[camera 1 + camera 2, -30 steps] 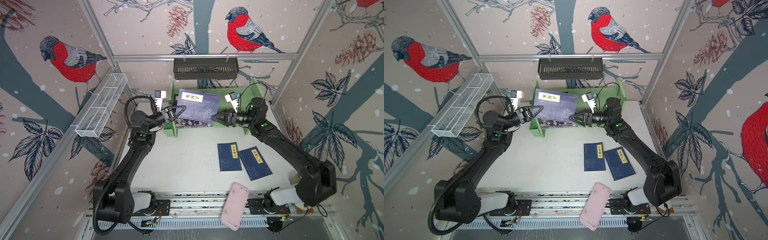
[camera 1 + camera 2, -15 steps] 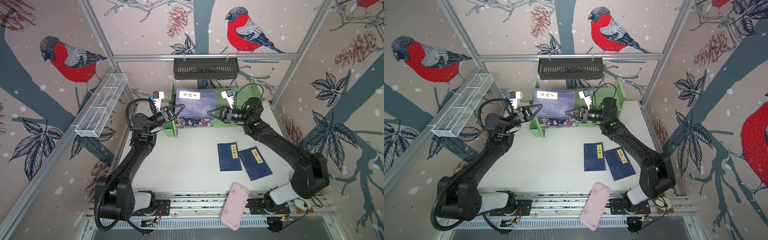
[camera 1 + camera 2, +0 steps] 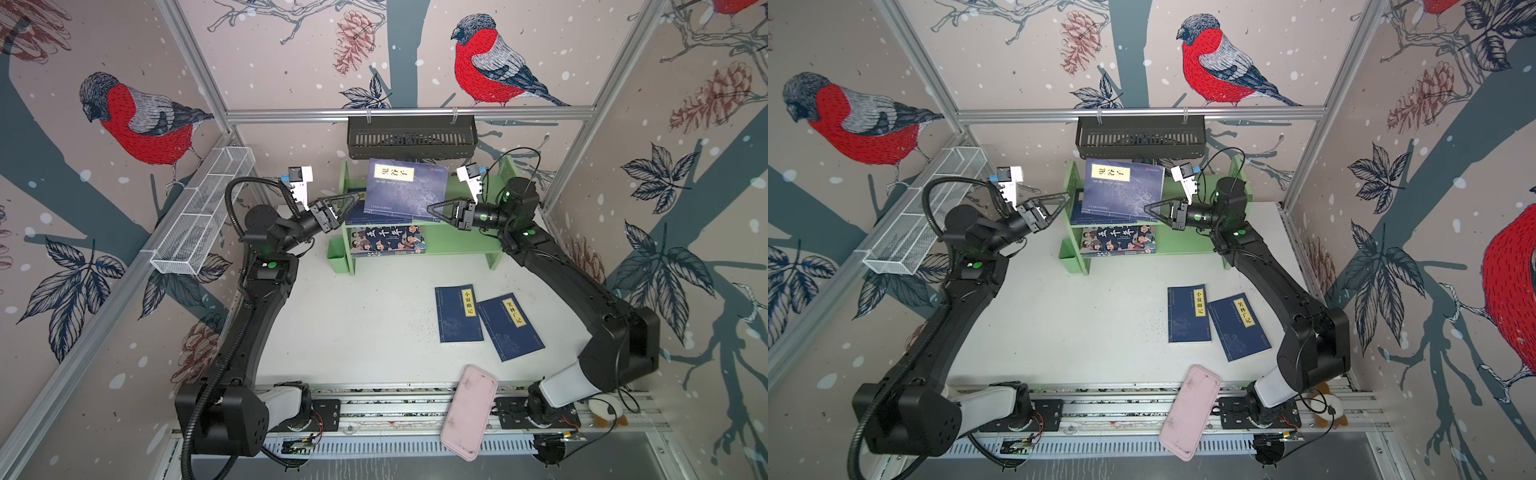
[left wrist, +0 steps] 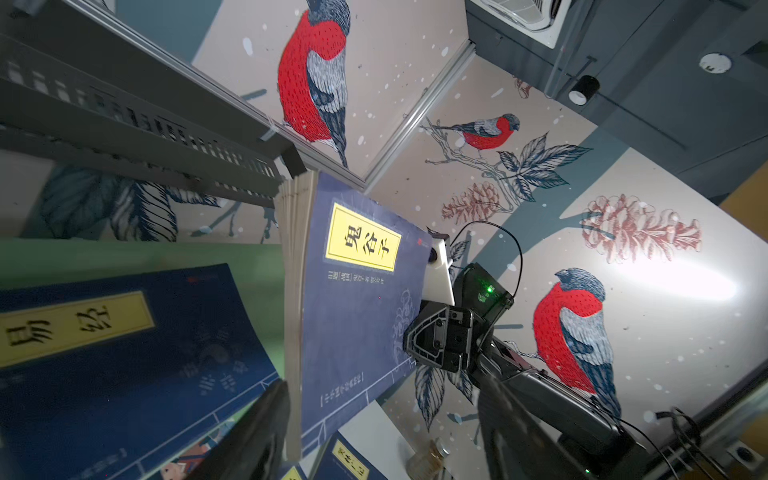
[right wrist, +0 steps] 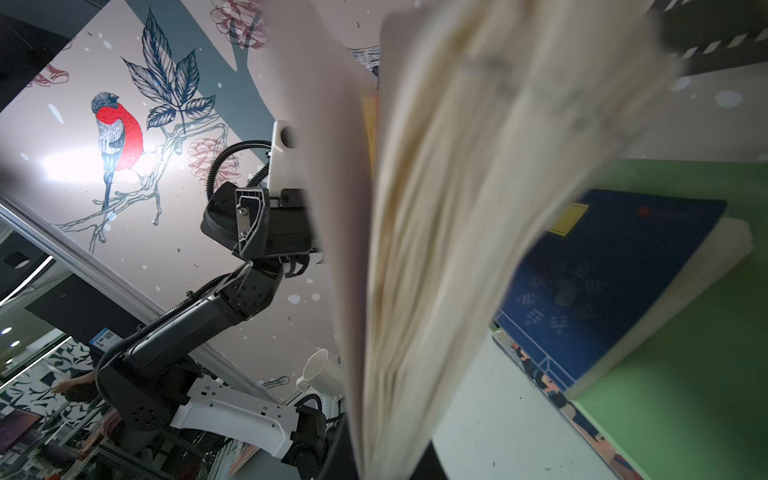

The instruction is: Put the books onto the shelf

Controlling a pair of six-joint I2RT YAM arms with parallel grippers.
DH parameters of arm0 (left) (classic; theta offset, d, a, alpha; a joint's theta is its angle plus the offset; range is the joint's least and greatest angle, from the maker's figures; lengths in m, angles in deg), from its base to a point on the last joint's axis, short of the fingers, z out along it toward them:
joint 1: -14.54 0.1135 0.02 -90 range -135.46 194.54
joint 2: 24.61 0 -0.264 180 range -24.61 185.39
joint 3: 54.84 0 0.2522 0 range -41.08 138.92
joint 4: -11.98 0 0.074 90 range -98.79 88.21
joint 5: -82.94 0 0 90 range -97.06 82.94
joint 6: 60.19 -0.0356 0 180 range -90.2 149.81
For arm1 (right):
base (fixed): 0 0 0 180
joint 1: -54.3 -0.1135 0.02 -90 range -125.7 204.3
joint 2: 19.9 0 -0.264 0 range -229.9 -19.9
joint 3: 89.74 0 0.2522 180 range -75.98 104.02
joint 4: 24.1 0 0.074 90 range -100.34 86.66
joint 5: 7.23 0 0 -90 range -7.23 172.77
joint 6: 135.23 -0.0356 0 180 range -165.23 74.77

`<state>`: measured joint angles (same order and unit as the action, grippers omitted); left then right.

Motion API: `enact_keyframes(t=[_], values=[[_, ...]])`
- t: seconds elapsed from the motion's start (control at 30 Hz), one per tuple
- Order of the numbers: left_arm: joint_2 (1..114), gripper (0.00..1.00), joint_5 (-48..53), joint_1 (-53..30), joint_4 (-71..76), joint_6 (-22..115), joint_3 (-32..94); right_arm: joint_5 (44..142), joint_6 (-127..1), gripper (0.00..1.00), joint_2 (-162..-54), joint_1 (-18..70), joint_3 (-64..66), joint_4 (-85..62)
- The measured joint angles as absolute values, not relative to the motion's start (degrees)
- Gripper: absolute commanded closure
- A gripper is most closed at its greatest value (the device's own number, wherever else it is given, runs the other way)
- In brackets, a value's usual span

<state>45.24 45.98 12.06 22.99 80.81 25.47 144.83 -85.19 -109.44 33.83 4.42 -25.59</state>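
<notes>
A navy book with a yellow label [image 3: 405, 191] [image 3: 1121, 189] [image 4: 357, 299] stands tilted over the upper tier of the green shelf [image 3: 457, 241] [image 3: 1183, 245]. My right gripper [image 3: 431, 207] [image 3: 1147, 206] [image 5: 386, 461] is shut on its lower right corner, with pages [image 5: 436, 208] fanned between the jaws. Beside the book's left edge, my left gripper [image 3: 353, 198] [image 3: 1066, 196] [image 4: 382, 419] is open and holds nothing. Another navy book [image 4: 104, 353] [image 5: 602, 282] lies flat on the upper tier. The cartoon-cover book [image 3: 386, 241] lies on the lower tier. Two navy books [image 3: 457, 313] [image 3: 509, 326] lie on the table.
A black slotted basket [image 3: 411, 137] hangs on the back rail just above the shelf. On the left wall hangs a white wire-mesh basket [image 3: 203, 216]. A pink flat case [image 3: 469, 411] overhangs the table's front edge, beside the right arm's base.
My right gripper has shut on the held book's right corner. My left gripper has then opened and let go of its left edge. The book stands steeper, further back over the shelf.
</notes>
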Motion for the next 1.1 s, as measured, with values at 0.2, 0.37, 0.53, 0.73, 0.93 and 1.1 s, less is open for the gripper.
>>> enact_keyframes(t=[0.2, 0.37, 0.53, 0.73, 0.93, 1.1], values=[[45.4, 0.26, 43.7, 12.7, 10.1, 70.9, 31.4, 145.4, -82.3, 0.99, -116.8, 33.4, 13.1, -16.4], [46.0, 0.25, 43.2, 12.7, 7.2, 68.2, 32.1, 145.5, -81.7, 0.99, -121.7, 33.0, 17.5, -12.3], [46.4, 0.25, 43.3, 12.7, 7.0, 67.7, 31.5, 145.5, -81.7, 1.0, -126.4, 32.0, 23.0, -9.0], [46.9, 0.25, 43.8, 12.7, 7.3, 67.7, 30.5, 145.3, -80.7, 0.89, -132.9, 31.0, 31.9, -2.2], [47.0, 0.24, 44.2, 12.7, 8.7, 67.9, 30.0, 144.7, -79.5, 0.7, -135.0, 30.7, 34.9, 1.8], [47.1, 0.24, 45.4, 12.8, 9.2, 67.9, 29.7, 143.4, -78.1, 0.63, -135.1, 30.7, 35.8, 4.6]])
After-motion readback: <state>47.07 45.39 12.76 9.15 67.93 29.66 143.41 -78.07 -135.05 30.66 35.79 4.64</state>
